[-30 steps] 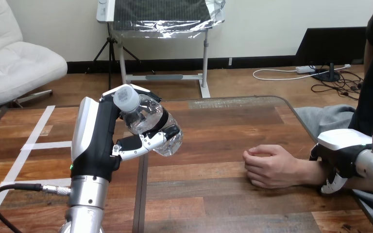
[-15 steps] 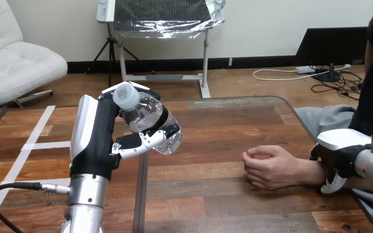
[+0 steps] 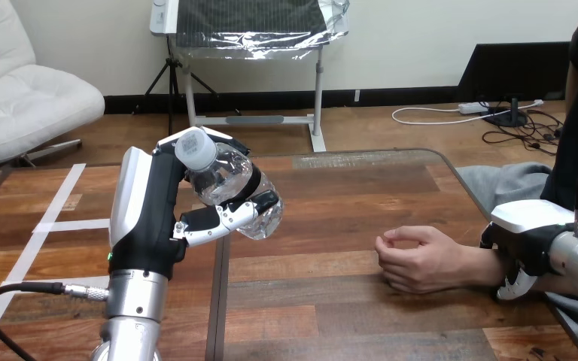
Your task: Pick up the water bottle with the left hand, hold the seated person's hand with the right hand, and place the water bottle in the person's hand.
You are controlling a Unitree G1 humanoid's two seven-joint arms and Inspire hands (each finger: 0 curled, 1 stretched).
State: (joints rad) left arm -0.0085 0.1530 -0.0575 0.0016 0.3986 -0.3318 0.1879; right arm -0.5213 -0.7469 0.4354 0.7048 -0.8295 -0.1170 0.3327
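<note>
Only the person's hand loosened a little; left hand keeps grasping the tilted water bottle above the desk, well apart from it; right hand curls round the person's wrist

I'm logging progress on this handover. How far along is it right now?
Done: the left hand has the water bottle off the table, fingers curled round it. In hand: the right hand is clasped round the person's wrist; the person's hand rests loosely curled on the table. Left: carrying the bottle across and setting it in that hand.
</note>
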